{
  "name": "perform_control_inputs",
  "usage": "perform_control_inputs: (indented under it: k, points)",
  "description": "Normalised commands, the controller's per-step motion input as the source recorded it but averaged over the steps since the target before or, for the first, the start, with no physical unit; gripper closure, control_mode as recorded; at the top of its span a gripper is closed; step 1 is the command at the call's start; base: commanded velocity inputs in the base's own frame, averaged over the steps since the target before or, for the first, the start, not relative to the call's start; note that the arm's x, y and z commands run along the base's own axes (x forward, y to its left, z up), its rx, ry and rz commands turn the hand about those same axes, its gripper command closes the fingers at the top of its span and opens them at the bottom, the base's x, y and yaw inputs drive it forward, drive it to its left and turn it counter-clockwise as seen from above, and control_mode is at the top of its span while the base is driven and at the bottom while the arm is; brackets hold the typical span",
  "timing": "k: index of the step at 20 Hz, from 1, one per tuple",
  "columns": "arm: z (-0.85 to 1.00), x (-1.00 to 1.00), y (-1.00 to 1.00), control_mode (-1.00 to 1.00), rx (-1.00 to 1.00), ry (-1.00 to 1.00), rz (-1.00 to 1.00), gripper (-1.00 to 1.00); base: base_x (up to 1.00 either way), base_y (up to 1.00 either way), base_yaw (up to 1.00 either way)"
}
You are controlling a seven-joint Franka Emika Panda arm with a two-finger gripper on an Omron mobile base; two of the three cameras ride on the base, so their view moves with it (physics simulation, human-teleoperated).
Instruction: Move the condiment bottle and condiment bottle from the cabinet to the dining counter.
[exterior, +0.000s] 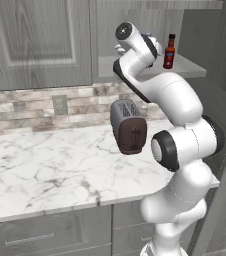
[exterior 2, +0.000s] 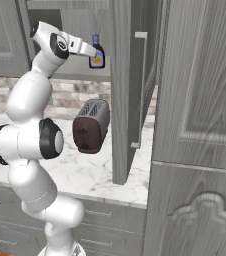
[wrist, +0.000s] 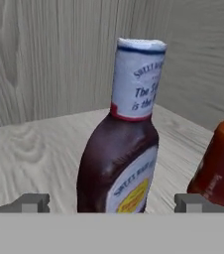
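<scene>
Partial words "Sweet", "The S…", "is the" on the dark sauce bottle (wrist: 118,163) label.

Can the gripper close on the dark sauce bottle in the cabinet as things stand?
Probably yes. The gripper has its jaws open on either side of the dark sauce bottle. The red bottle stands beside the right fingertip.

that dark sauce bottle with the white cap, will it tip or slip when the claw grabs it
The dark sauce bottle looks tall and narrow-necked, so a push up high would probably tip it. Its glossy, rounded body may slip. The open claw straddles the wide lower body, likely steadier.
</scene>
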Motion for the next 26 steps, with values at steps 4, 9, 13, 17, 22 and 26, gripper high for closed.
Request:
perform_control_inputs:
  k: [4, 9, 13, 17, 22, 26]
  points:
    - [0.00, 0.18, 0.00, -1.00, 0.00, -0.04, -0.06, -1.00, 0.00, 0.00, 0.00]
    - [0.00, 0.28, 0.05, -1.00, 0.00, -0.08, -0.03, -1.00, 0.00, 0.00, 0.00]
    - [0.00, 0.24, 0.01, -1.00, 0.00, -0.01, -0.04, -1.00, 0.00, 0.00, 0.00]
    - [0.00, 0.18, 0.00, -1.00, 0.00, 0.00, -0.05, -1.00, 0.00, 0.00, 0.00]
    - [0.01, 0.03, -0.09, -1.00, 0.00, 0.07, -0.08, -1.00, 0.00, 0.00, 0.00]
    - [0.02, 0.21, -0.09, -1.00, -0.02, 0.23, -0.06, -1.00, 0.00, 0.00, 0.00]
